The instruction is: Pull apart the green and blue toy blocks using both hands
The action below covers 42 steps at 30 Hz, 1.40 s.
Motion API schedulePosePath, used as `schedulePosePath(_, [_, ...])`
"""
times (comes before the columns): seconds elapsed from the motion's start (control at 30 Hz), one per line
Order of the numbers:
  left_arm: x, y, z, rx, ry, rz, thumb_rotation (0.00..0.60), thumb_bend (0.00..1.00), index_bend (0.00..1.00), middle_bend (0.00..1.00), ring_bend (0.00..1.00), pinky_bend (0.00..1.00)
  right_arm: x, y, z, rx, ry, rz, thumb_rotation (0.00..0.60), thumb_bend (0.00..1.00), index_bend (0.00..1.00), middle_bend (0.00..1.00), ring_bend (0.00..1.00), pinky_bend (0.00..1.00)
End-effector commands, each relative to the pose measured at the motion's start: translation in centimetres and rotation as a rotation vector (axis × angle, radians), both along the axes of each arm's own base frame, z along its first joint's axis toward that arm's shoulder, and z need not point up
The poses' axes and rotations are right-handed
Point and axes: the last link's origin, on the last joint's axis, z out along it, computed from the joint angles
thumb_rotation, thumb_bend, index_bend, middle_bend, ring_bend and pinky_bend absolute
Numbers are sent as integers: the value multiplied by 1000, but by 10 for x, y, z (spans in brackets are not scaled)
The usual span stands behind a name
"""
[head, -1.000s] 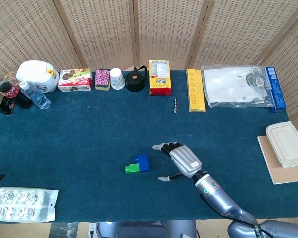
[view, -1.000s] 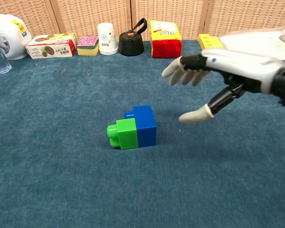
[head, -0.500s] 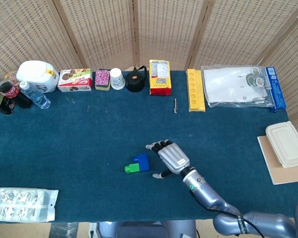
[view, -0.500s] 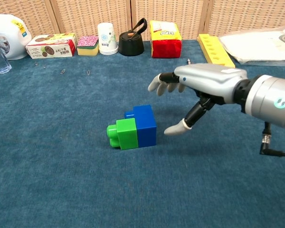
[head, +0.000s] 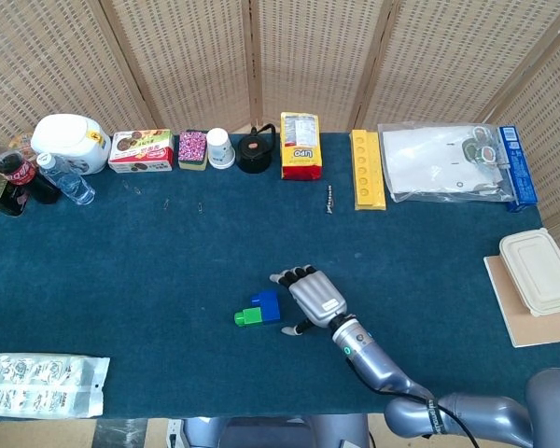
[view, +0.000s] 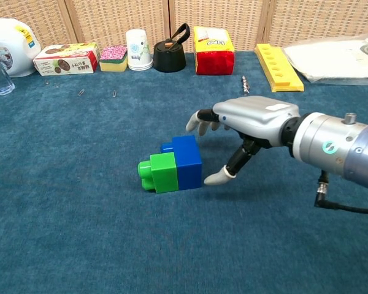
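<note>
Green and blue, the two toy blocks sit joined together on the table (head: pixel 121 271): the green block (view: pixel 158 172) on the left side of the pair, the blue block (view: pixel 185 160) pressed against its right. They lie near the middle of the dark blue cloth, toward my edge.

My right hand (view: pixel 242 125) is just beside the blue block, on its right. It holds nothing; the fingers (view: pixel 199 122) are spread and reach past the block's far upper corner, while my thumb (view: pixel 219 176) points down to the cloth close by the block's near lower corner. I cannot tell whether either tip touches the block. From the head view the same right hand (head: pixel 310 297) sits right of the blocks, with the forearm running back toward the lower right. My left hand shows in neither view.

Along the far edge of the table stand a white jug (head: pixel 71 142), a biscuit box (head: pixel 141 150), a paper cup (head: pixel 219 147), a black pot (head: pixel 255 150), a yellow-red packet (head: pixel 301 146) and a yellow tray (head: pixel 367 169). A plastic blister pack (head: pixel 39 384) lies at the near left corner.
</note>
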Motion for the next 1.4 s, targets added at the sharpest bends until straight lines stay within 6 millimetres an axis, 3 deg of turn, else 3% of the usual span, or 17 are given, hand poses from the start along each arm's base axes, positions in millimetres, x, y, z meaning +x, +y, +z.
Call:
schedulePosePath(0.03, [-1,-1,0,1,-2,3,600,120,66,151,68,170,2,-1,-4,-3,1,-2,389,124,209,272,246,243])
schedulePosePath(0.73, [-15,-5,6,16,-9,26,600,120,66,151,69,170,25,-8,-19,-3,-24,-26,391,137,419,447,429,313])
schedulePosePath(0.8, [-15,-5,6,16,-8,27,600,120,66,152,69,170,26,-9,-20,-5,-31,-33,406,138,445,477,468,334])
schedulePosePath(0.9, [-16,-5,5,12,-8,28,600,119,66,151,69,170,28,-10,-20,-7,-40,-43,475,140,486,530,535,371])
schedulePosePath(1.0, [-15,-5,4,7,-7,23,600,119,66,151,69,170,28,-10,-16,-2,-65,-62,502,142,519,564,565,394])
schedulePosePath(1.23, [-5,1,-2,-30,3,-20,600,121,66,152,69,170,25,-6,2,36,-150,-127,503,146,530,574,578,415])
schedulePosePath(1.4, [17,13,-13,-104,37,-101,600,120,79,151,69,170,19,-1,26,103,-246,-216,501,145,534,574,581,420])
